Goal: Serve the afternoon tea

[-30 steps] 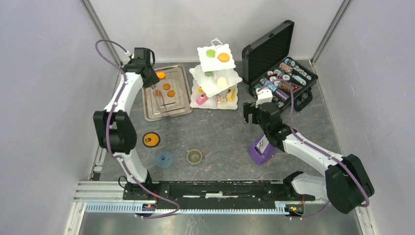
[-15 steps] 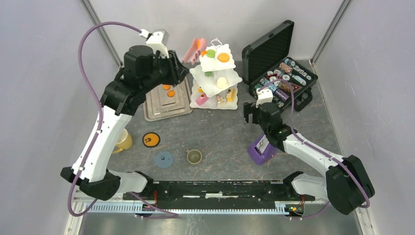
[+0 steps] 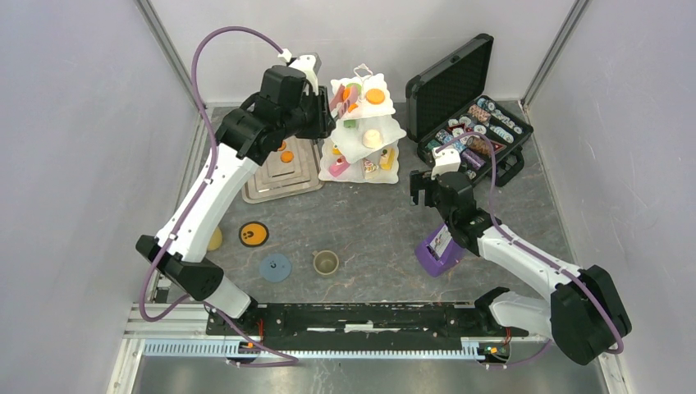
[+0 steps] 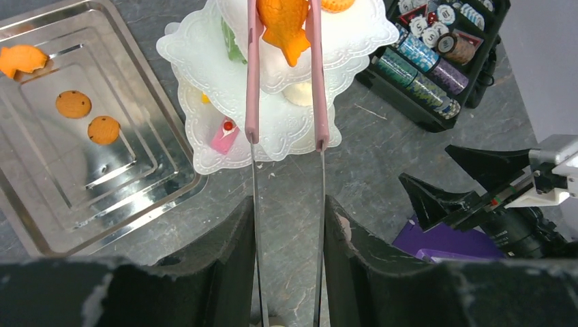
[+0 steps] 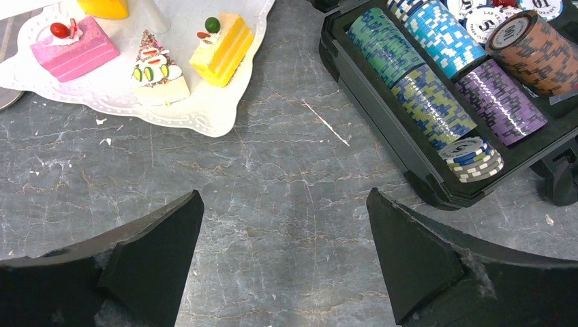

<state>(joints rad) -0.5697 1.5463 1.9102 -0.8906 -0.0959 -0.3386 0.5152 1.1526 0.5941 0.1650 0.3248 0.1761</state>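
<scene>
My left gripper is shut on pink-tipped tongs, which pinch an orange fish-shaped pastry over the top tier of the white three-tier stand. In the top view the tongs reach the stand's top plate, beside a green and an orange pastry. My right gripper is open and empty above bare table, just right of the stand's bottom tier with its pink cake and yellow cake. The olive cup and two coasters sit at the front.
A metal tray left of the stand holds two round cookies and another orange fish pastry. The open black poker-chip case is at the back right. The purple card holder stands under my right arm. The yellow mug peeks from behind my left arm.
My left arm has swung from the tray rightward to the stand, carrying the tongs with the orange pastry over the top tier. The right arm has barely moved.
</scene>
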